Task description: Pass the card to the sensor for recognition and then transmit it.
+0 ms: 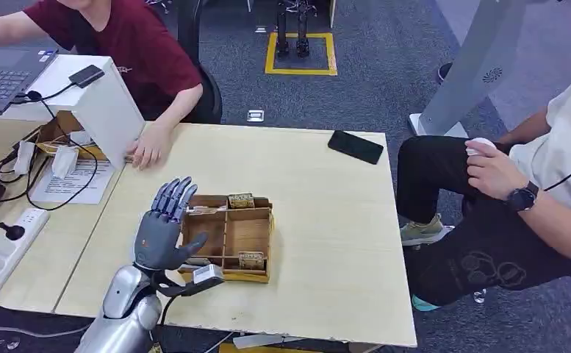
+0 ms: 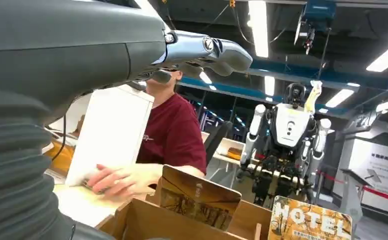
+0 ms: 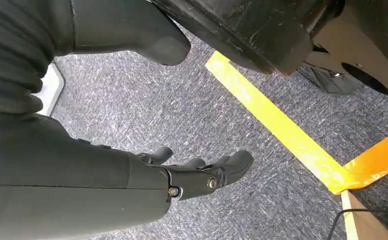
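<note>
A wooden box [image 1: 227,237] with compartments stands on the table near its front edge. Two brown hotel cards stand upright in it, one at the far side [image 1: 241,200] and one at the near side [image 1: 251,259]. My left hand [image 1: 166,224] hovers over the box's left edge with its fingers stretched out and holds nothing. In the left wrist view its fingers [image 2: 201,50] reach above the cards [image 2: 197,196] [image 2: 311,220]. A white box [image 1: 95,103] at the back left carries a small black device [image 1: 86,75]. My right hand [image 3: 201,175] hangs over the carpet, holding nothing.
A person in a red shirt rests a hand [image 1: 148,147] on the table beside the white box. Another person sits at the right [image 1: 510,184]. A black phone [image 1: 355,146] lies at the table's far right. Cables and a power strip [image 1: 10,235] lie left.
</note>
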